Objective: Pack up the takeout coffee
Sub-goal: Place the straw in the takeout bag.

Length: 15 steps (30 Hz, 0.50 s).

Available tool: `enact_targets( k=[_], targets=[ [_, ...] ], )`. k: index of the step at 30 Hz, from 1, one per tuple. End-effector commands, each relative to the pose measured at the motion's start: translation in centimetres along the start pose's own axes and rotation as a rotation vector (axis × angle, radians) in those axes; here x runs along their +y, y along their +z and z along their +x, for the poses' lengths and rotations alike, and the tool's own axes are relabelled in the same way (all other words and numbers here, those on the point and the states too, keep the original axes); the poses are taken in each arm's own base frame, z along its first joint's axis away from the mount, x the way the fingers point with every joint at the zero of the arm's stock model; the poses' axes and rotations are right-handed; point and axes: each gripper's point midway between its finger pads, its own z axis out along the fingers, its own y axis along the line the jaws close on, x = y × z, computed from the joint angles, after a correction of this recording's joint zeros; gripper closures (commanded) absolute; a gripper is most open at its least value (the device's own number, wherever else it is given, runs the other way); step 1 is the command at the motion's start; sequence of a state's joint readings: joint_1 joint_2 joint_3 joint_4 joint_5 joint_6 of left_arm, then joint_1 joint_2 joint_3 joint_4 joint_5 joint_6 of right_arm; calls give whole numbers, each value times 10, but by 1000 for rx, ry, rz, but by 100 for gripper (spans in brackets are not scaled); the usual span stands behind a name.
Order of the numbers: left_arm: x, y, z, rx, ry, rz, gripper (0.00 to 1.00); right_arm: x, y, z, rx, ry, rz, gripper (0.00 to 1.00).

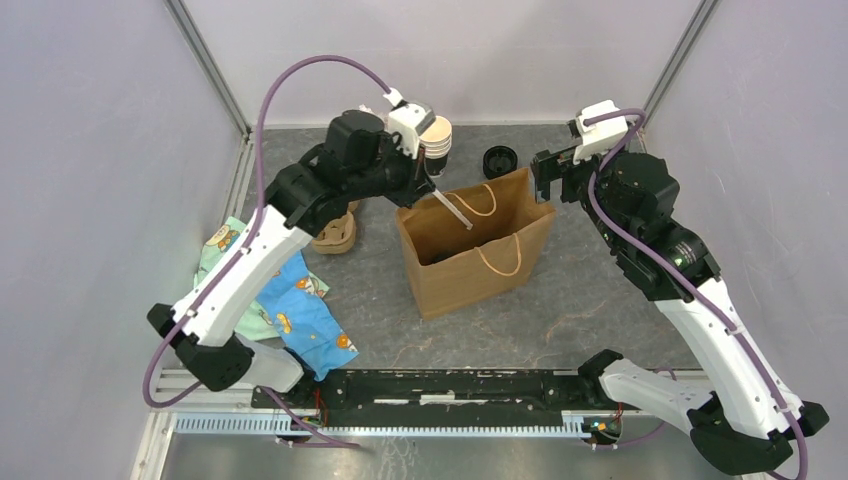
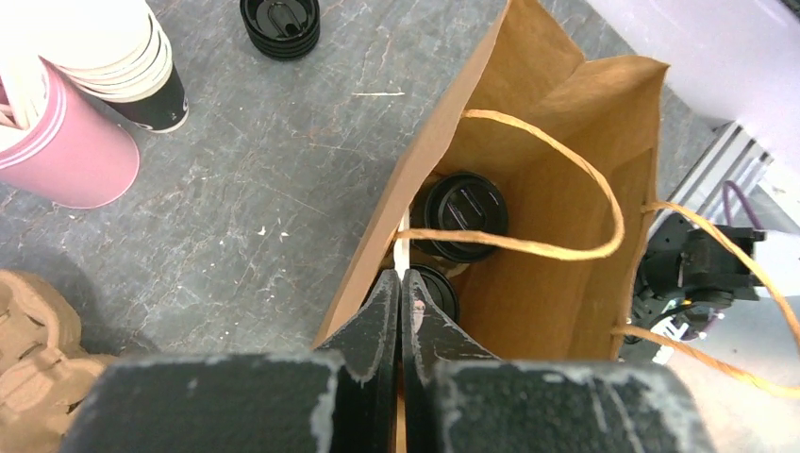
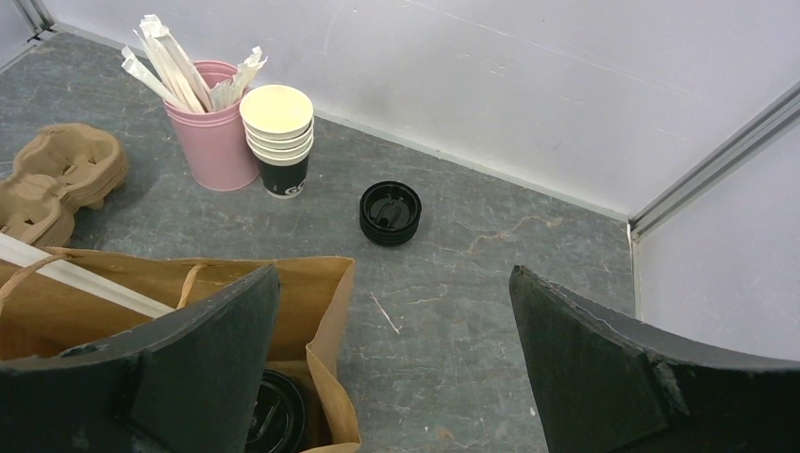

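Observation:
The brown paper bag [image 1: 470,270] stands open mid-table. Two takeout coffee cups with black lids sit inside it, one [image 2: 461,215] further in and one [image 2: 439,291] just under my left fingers; the right wrist view shows one lid [image 3: 274,415]. My left gripper [image 2: 400,276] hangs over the bag's left rim, shut on a thin white paper-wrapped straw [image 2: 402,253] whose far end slants into the bag's mouth [image 1: 455,210]. By the bag's far right corner, my right gripper [image 3: 394,274] is wide open and holds nothing.
Behind the bag are a pink cup of wrapped straws [image 3: 212,142], a stack of lidless cups [image 3: 278,142] and a stack of black lids [image 3: 390,212]. Cardboard cup carriers [image 3: 57,184] lie to the left. A patterned cloth [image 1: 290,310] lies under the left arm.

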State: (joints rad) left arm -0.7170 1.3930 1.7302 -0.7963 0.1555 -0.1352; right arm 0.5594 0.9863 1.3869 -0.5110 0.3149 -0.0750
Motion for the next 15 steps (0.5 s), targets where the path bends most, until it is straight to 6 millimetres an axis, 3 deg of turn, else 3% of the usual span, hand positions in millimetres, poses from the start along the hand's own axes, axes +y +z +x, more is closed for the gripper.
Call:
enact_targets(
  k=[1, 3, 4, 7, 9, 11, 15],
  targets=[
    [-1, 23, 0, 2, 91, -19, 98, -1, -3, -3, -17, 16, 6, 2],
    [-4, 31, 8, 38, 104, -26, 98, -1, -4, -3, -16, 14, 5, 2],
    [-5, 34, 10, 51, 106, -22, 92, -1, -4, -3, -16, 13, 5, 2],
    [-13, 32, 5, 34, 104, 11, 58, -1, -4, -1, -14, 12, 3, 2],
    [-13, 26, -4, -6, 112, 6, 41, -1, -4, 0, -13, 9, 2, 2],
    [-8, 19, -13, -36, 125, -27, 35, -1, -5, -1, -16, 5, 2, 2],
    [4, 10, -28, -86, 111, -68, 34, -4, -7, -3, -23, -13, 10, 2]
  ],
)
